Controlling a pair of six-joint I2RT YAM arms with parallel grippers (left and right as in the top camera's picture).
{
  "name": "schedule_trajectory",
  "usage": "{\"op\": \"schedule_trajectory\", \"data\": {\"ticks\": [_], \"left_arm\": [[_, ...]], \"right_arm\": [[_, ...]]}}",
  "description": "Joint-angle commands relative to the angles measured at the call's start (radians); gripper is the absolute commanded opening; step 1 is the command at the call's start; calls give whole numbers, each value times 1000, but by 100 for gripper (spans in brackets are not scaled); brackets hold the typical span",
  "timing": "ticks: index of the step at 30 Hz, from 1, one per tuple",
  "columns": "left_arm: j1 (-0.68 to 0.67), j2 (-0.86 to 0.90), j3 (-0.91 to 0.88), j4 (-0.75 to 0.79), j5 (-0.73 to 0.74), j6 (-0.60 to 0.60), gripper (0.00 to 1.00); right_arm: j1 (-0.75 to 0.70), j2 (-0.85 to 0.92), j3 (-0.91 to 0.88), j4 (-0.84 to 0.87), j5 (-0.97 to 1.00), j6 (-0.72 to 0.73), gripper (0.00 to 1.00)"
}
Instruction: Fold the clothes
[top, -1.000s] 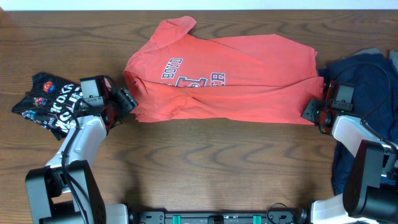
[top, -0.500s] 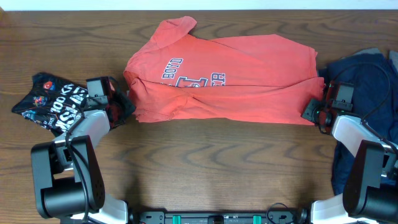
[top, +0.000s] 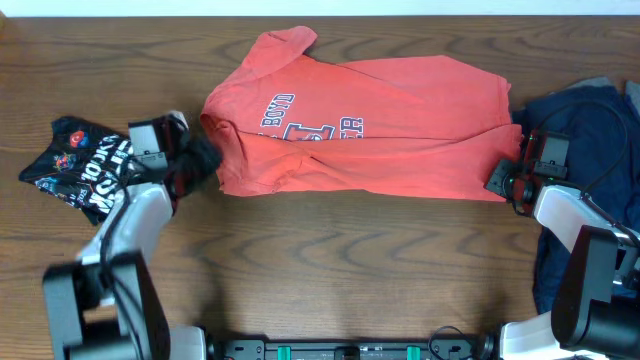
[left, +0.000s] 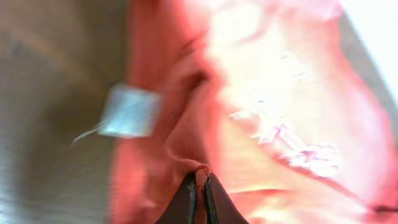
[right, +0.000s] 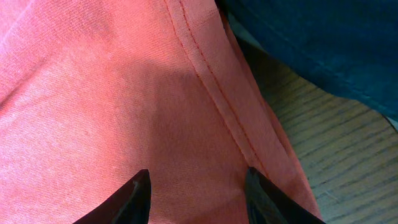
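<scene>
Coral-red short-sleeved T-shirt (top: 400, 150) laid lengthwise, left to right.
Left end is pinched in left claw (left: 200, 186); hem, pointing right, is straddled by open right claw (right: 196, 180).

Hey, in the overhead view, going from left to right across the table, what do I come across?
black printed garment → left gripper → coral-red T-shirt → right gripper → navy garment

coral T-shirt (left: 267, 118) blurred in left wrist view, navy garment (top: 588, 115) cropped at right
</scene>
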Motion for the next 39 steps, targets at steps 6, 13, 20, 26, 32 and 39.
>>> {"op": "schedule_trajectory", "data": {"ticks": [6,13,20,26,32,39], "left_arm": [[-95,-44,6,56,33,-77,6],[-192,16,6,71,-73,-47,27],[-92,-19,18,43,-73,44,70],[10,-27,16,7,-73,43,70],[12,24,2,-40,-81,40,68],[10,136,1,-31,-78,5,52]], "right_arm": [[13,14,-14,-21,37,-4,47],[13,14,-14,-21,37,-4,47],[13,14,-14,-21,37,-4,48],[13,14,-14,-25,37,-4,47],[13,14,-14,-25,37,-4,47],[13,14,-14,-30,37,-4,47]]}}
